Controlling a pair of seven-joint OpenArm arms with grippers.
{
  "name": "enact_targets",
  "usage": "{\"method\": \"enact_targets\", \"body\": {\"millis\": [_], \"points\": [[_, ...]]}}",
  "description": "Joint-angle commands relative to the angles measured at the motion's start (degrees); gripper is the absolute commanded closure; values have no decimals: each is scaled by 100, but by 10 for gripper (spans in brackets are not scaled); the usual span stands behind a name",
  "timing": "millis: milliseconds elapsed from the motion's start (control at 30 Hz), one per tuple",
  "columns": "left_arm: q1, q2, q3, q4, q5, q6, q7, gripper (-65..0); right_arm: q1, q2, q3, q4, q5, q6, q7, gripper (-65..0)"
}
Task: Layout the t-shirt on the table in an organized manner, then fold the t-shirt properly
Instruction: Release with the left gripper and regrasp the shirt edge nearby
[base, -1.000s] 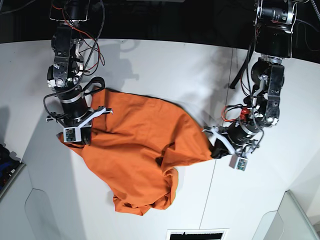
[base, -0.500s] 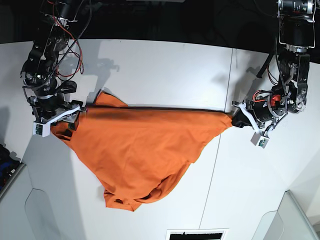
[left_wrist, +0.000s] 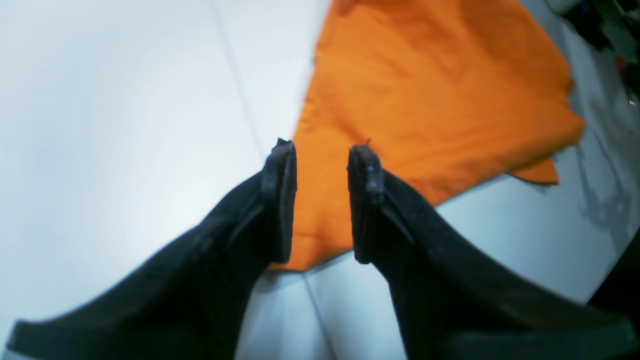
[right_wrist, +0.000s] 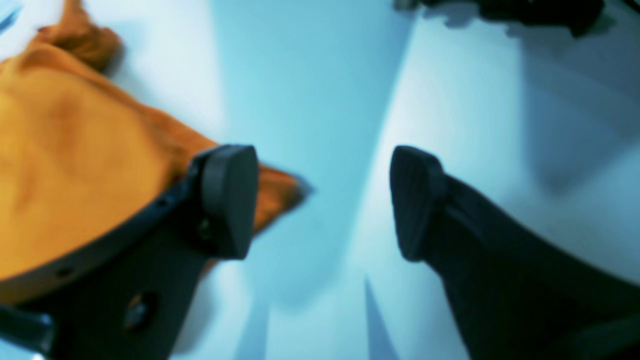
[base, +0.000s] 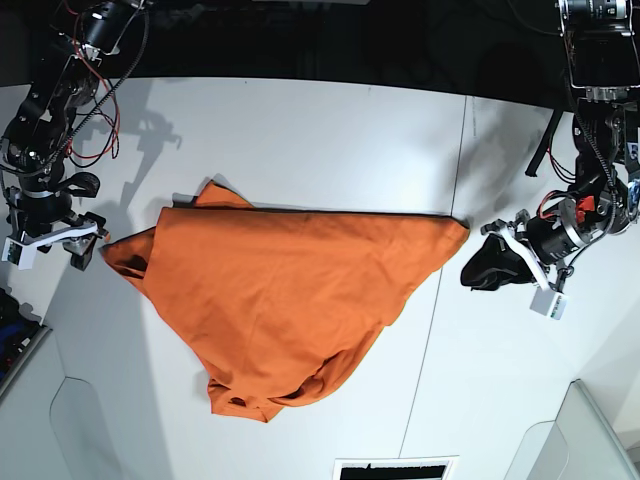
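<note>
Toward the left edge of the white bench (base: 320, 130), the right pincer (base: 88, 243) hangs with its jaws spread wide and nothing between them; in the right wrist view one rounded black finger pad (right_wrist: 229, 200) sits in front of a pointed tip of cloth while the other pad stands well apart over bare white surface. That tip belongs to the orange t-shirt (base: 285, 290), which lies spread across the middle of the bench, its top edge pulled into a nearly straight line running from a small raised fold near the left end to a sharp corner at the right end. Below that line the fabric narrows down to a bunched, rumpled heap close to the near edge of the bench, where an opening in the cloth shows. The shirt's left corner reaches out to just beside the right pincer, and in the right wrist view (right_wrist: 75, 150) it fills the left part of the picture, blurred. A thin dark seam (base: 440, 280) crosses the bench from far edge to near edge, passing under the shirt's right corner. Just beyond that corner, toward the right edge of the bench, the left pincer (base: 478, 270) is narrowly parted and grips nothing; the left wrist view shows its two black fingers (left_wrist: 280, 200) with a slim gap between them, raised over the shirt's corner (left_wrist: 425, 100), which lies flat on the bench beneath.
</note>
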Motion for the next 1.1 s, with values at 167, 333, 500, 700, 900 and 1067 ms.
{"method": "enact_targets", "body": {"millis": [167,333,500,700,900,1067], "points": [[-92,269,826,-63,1060,50,-728,-293,673,503,-553,-1381,17,151,369,-409],[-92,509,1084,-450,1561,363,-1008,-318,907,505,-1141,-1762,15,527,400,-407],[-92,549,1086,-603,1989,369,-1102,-260,909,507,-1475,-1762,-212,516,407,-234],[-96,439,1086,-640,2249,369,-1379,0,922,551,-1475,-1751,-866,533,907,0],[-144,-337,1086,-640,2332,374,-1523,0,938,946,-1333,-1353,-1019,511,929,0],[-334,-927,1086,-640,2310,417,-1528,0,938,1165,-979,-509,-960,514,750,0]]}}
